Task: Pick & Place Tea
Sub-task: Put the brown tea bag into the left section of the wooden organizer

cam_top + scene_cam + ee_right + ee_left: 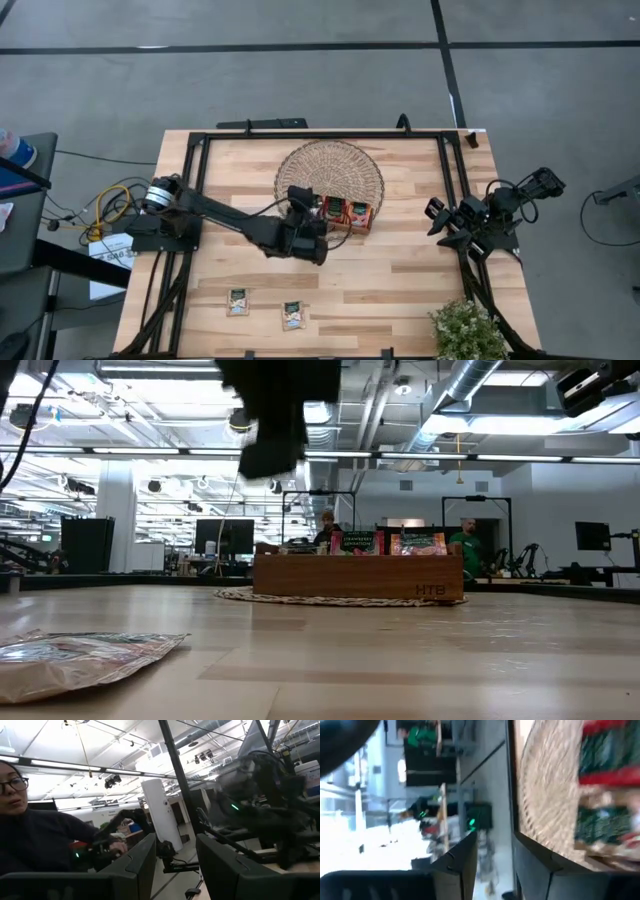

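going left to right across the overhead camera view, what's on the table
Left arm base → two loose tea sachets at the near edge → left gripper → wooden tray on the woven mat → right gripper → potted plant.

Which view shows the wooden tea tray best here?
The high view: the partly hidden wooden tray sits on the round woven mat. The low view shows only its front wall, the left wrist view a blurred part, the right wrist view nothing.

Counter (pixel 400 270): pale wood planks, matt. Round mat (pixel 330 165), upper centre: woven straw, rough. Tray (pixel 358 576): brown smooth wood. Tea sachets (pixel 237 302), lower left: glossy crinkled foil. Frame (pixel 320 135): black metal.
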Controlling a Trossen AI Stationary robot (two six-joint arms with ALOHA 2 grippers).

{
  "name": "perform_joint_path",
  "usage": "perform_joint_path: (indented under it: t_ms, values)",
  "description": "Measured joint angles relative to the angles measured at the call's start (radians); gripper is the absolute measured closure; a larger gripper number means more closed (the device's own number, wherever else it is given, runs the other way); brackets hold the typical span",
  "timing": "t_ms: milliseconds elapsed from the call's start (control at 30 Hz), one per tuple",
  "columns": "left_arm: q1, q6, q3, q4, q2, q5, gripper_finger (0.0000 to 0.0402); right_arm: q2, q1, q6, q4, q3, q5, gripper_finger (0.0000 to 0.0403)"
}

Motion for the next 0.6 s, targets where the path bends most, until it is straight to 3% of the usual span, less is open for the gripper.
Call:
perform_joint_path:
  t_ms: [67, 167, 367, 467, 533, 600]
  values:
    - [-0.039, -0.034, 0.034, -0.005, -0.026, 0.045, 0.0289, 0.000, 0.000, 0.000, -0.001, 0.000, -0.001, 0.0269]
    - [-0.090, -0.220, 0.090, -0.046, -0.060, 0.190, 0.0294, 0.000, 0.000, 0.000, -0.001, 0.000, -0.002, 0.0269]
    - [-0.113, -0.855, 0.229, -0.325, -0.091, 0.748, 0.0299, 0.000, 0.000, 0.002, -0.001, 0.000, -0.003, 0.0269]
    - [-0.117, -1.048, 0.244, -0.401, -0.091, 1.005, 0.0299, 0.000, 0.000, 0.002, -0.001, 0.000, -0.005, 0.0269]
    - [-0.134, -1.107, 0.244, -0.416, -0.088, 1.111, 0.0299, 0.000, 0.000, 0.002, -0.001, 0.000, -0.005, 0.0269]
    - [-0.165, -1.146, 0.244, -0.416, -0.080, 1.144, 0.0299, 0.000, 0.000, 0.002, -0.005, 0.000, -0.005, 0.0269]
